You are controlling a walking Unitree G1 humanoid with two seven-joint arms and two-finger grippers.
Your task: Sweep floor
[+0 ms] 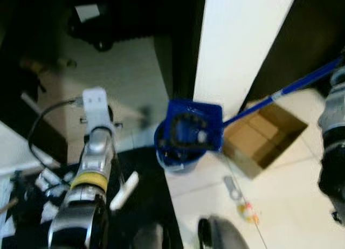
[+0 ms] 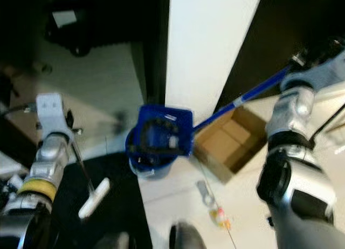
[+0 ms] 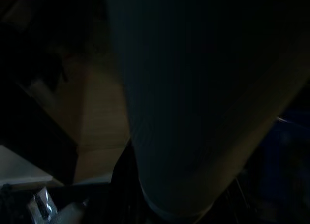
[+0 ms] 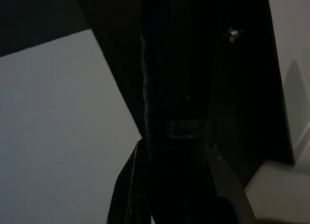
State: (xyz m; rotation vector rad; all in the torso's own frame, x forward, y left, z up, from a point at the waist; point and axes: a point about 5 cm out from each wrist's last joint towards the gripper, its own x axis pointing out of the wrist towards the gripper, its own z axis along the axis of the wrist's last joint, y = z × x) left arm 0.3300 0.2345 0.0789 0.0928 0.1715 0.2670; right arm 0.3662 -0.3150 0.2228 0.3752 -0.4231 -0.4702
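Note:
A blue dustpan (image 1: 195, 125) with dark debris inside hangs tilted over a round blue bin (image 1: 180, 158). Its long blue pole (image 2: 242, 101) runs up to the right, where my right gripper (image 2: 299, 59) is; in the right wrist view the fingers (image 4: 127, 185) are shut around the dark pole (image 4: 169, 88). My left arm (image 1: 92, 152) reaches forward on the left, its white wrist mount (image 1: 97, 106) over the pale floor. A thin rod with a white broom head slants down beside that arm. The left wrist view is very dark.
An open cardboard box (image 1: 264, 138) lies on the tiles right of the bin. Small litter (image 1: 247, 210) and a grey scrap (image 1: 233, 187) lie on the floor near me. A white pillar (image 1: 237, 44) stands behind the bin. A black mat (image 1: 145, 206) covers the floor lower left.

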